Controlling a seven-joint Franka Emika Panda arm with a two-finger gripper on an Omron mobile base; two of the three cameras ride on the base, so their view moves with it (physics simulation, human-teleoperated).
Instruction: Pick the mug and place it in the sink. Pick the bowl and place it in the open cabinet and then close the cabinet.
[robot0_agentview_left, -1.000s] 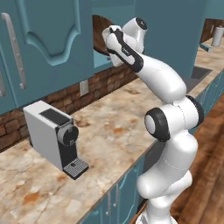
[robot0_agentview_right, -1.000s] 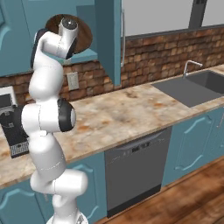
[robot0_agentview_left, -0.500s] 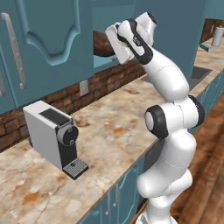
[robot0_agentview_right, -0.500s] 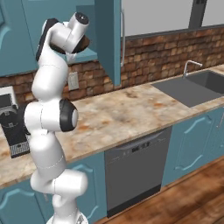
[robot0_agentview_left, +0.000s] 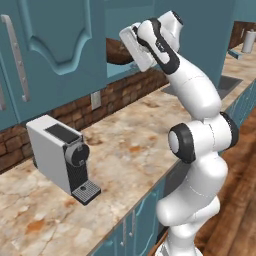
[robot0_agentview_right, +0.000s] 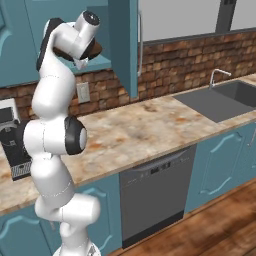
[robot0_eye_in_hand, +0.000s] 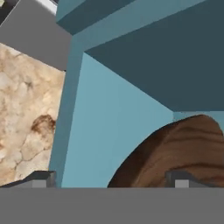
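One bowl (robot0_eye_in_hand: 175, 153) sits inside the cabinet (robot0_eye_in_hand: 109, 131), the released claw (robot0_eye_in_hand: 111, 177) spread around its rim.

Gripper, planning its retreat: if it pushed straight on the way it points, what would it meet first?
Probably the bowl inside the cabinet. The open gripper points into the pale interior, one fingertip over the bowl's rim. Beyond lies the cabinet's inner wall; depth is unclear.

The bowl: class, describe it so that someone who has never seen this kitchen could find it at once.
Look above the marble counter to the open teal wall cabinet. On its pale shelf, beside the robot's open claw, lies the bowl: wide, round, dark brown wood grain, the one brown thing among teal panels.
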